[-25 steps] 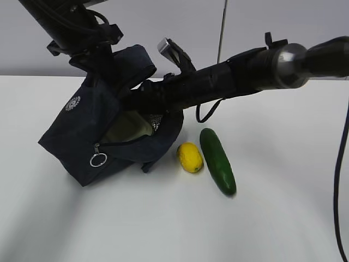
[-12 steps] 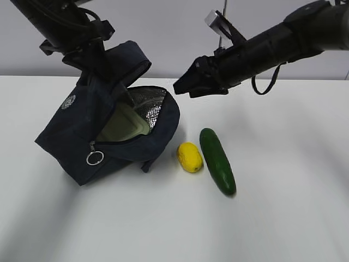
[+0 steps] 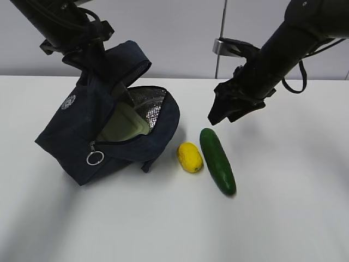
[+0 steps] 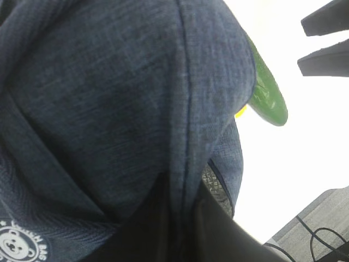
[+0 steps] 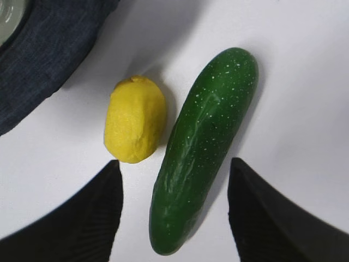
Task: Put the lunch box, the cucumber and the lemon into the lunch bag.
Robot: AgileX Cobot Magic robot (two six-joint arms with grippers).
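**Exterior view: bag, produce and two arms on a white table**

Lunch bag (image 3: 103, 131): dark navy fabric, sitting tilted on the white table (image 3: 283, 218), its mouth gaping toward the right and showing silver foil lining. A silver ring pull (image 3: 95, 158) is hanging at its front.

Lunch box (image 3: 124, 126): pale green lid showing inside the bag's mouth.

Lemon (image 3: 190, 157): yellow, lying just right of the bag.

Cucumber (image 3: 217, 160): dark green, lying just beside the lemon on its right, running away from the camera.

Left gripper (image 3: 92, 54): pinching the bag's upper fabric from above.

Right gripper (image 3: 224, 112): hanging above the cucumber's far end, pointing downward, holding nothing.
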